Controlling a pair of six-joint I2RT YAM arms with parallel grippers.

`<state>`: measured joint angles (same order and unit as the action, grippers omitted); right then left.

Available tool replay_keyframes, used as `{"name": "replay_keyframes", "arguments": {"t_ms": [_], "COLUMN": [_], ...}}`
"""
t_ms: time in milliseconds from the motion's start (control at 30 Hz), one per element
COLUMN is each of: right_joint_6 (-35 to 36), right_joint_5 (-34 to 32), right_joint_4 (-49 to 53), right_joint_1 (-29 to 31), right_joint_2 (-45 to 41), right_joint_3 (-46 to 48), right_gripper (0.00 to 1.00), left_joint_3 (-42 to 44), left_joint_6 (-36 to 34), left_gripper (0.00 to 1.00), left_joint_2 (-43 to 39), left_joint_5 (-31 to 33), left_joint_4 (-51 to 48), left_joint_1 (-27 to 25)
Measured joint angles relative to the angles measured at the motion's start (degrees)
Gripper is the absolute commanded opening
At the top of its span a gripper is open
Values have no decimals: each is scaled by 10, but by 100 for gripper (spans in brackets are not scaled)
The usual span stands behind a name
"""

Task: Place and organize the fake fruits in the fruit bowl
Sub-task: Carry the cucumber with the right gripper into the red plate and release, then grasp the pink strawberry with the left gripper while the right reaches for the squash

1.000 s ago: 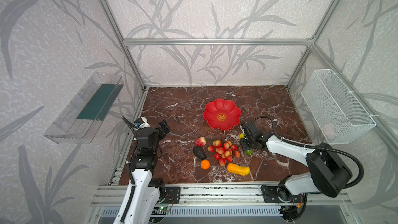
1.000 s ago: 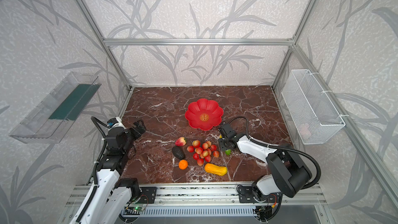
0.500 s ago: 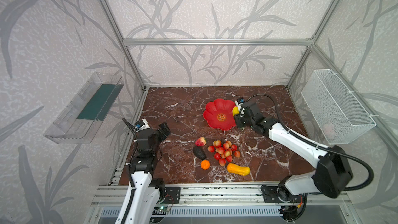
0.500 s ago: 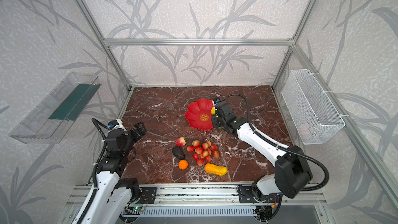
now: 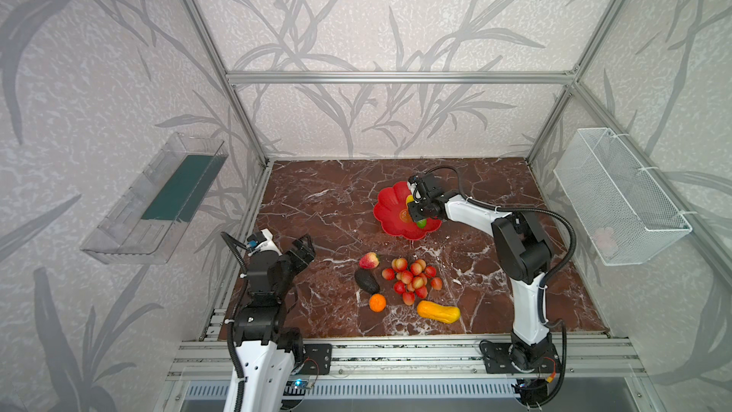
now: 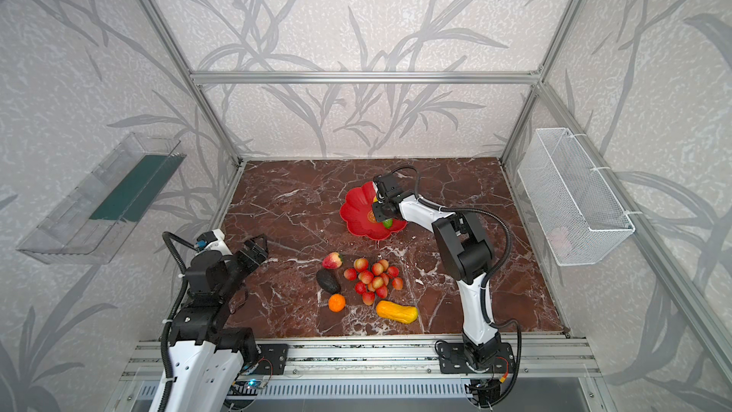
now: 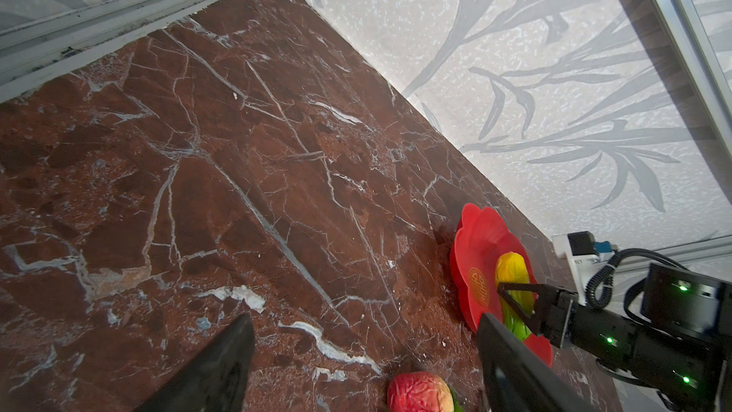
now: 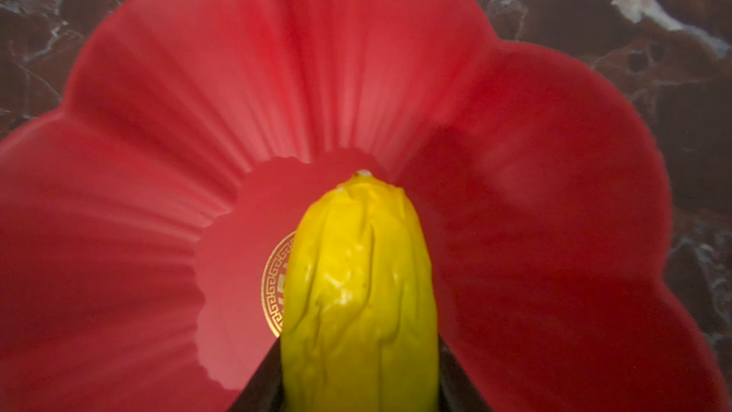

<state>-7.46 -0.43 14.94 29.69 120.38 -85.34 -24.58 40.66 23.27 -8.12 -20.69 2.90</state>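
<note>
Both my arms share one build: white shells on the long links and black housings at every joint. My left arm and right arm each stand on a black base plate at the near edge. A black ribbed hose loops along the right arm, and a second hose runs up the left. A white-and-blue plug sits at my left wrist. Small green lights glow on the right wrist's black casing. My left gripper ends in two flat black fingers.
</note>
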Motion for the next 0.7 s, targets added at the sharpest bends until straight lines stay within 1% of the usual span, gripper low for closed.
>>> {"name": "replay_keyframes", "arguments": {"t_ms": [67, 100, 233, 333, 400, 467, 533, 600, 700], "right_joint_6": [-3, -6, -15, -22, -26, -33, -38, -48, -62], "right_joint_5": [5, 9, 18, 20, 23, 27, 31, 35, 36], "right_joint_4": [0, 3, -1, -15, -22, -34, -46, -54, -56], "right_joint_1": [0, 0, 0, 0, 0, 0, 0, 0, 0], "right_joint_2": [8, 8, -7, -72, -146, -220, -294, -362, -442], "right_joint_3": [-6, -8, 0, 60, 117, 169, 221, 278, 362], "right_gripper": [73, 77, 85, 87, 88, 89, 90, 92, 94], "left_joint_3": [0, 1, 8, 9, 8, 3, -11, -39, -92], "left_joint_6": [1, 2, 0, -1, -7, -21, -43, -71, -108], "left_gripper": [85, 85, 83, 81, 81, 81, 80, 78, 76], "left_joint_2": [-2, -1, 22, 79, 132, 184, 240, 300, 383], "left_joint_5": [-11, -19, -61, -100, -118, -119, -109, -99, -92], "left_joint_4": [-4, -4, 19, 56, 86, 105, 116, 122, 129], "left_joint_1": [0, 0, 0, -4, -19, -56, -112, -171, -229]}}
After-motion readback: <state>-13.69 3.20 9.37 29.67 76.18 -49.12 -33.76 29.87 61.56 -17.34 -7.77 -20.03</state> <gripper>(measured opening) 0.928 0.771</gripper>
